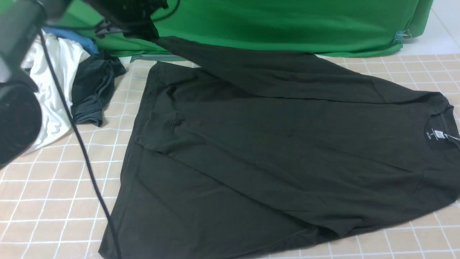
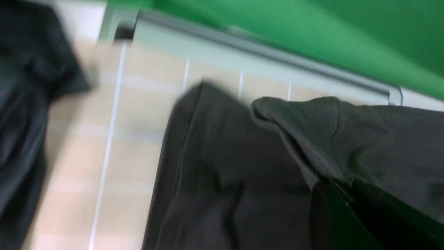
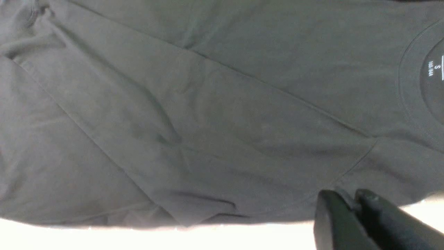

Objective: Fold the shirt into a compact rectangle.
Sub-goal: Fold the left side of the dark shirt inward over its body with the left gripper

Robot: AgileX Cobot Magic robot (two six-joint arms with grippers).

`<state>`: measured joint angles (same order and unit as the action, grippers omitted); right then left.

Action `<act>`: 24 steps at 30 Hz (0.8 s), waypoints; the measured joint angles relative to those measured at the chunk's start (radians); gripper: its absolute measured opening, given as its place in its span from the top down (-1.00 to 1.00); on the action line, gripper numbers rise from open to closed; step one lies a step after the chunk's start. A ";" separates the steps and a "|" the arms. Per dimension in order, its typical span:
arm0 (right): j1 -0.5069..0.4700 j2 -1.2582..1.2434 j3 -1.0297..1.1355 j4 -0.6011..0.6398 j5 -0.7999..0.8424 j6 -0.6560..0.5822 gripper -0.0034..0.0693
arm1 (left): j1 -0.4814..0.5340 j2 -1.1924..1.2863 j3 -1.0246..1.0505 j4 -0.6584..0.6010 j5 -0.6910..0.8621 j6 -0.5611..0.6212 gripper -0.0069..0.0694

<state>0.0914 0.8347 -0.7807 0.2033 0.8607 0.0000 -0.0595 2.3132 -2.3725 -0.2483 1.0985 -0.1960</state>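
The black shirt (image 1: pixel 273 144) lies spread over the checked table, its collar and neck label (image 1: pixel 436 135) at the right. The chest print does not show. My left gripper (image 1: pixel 145 30) is shut on a hemmed edge of the shirt (image 2: pixel 381 139) and holds the far sleeve lifted off the table at the back left. In the left wrist view the cloth bunches at the fingertips of that gripper (image 2: pixel 347 187). My right gripper (image 3: pixel 350 198) is out of the front view. It hangs shut over the shirt (image 3: pixel 208 104) near a sleeve seam, and I see no cloth between its fingers.
A white garment (image 1: pixel 54 93), a dark grey garment (image 1: pixel 93 90) and a blue cloth (image 1: pixel 77 37) are piled at the back left. A black cable (image 1: pixel 82 147) crosses the table's left side. A green backdrop (image 1: pixel 287 25) hangs behind the table's far edge.
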 joint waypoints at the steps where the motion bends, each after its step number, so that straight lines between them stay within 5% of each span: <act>1: 0.000 0.000 0.000 0.000 0.004 0.000 0.66 | 0.000 -0.012 -0.001 0.008 0.033 -0.011 0.76; 8: 0.000 0.000 0.000 0.000 0.052 -0.063 0.66 | 0.000 -0.147 0.100 0.028 0.115 -0.063 0.76; 15: 0.000 0.000 0.000 0.000 0.098 -0.109 0.82 | -0.031 -0.383 0.418 -0.024 0.112 -0.070 0.76; 24: 0.000 0.000 0.000 0.000 0.100 -0.123 0.82 | -0.123 -0.512 0.848 0.216 0.074 -0.150 0.76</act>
<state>0.0914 0.8347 -0.7807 0.2033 0.9611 -0.1234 -0.1822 1.8008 -1.5249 -0.0322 1.1722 -0.3465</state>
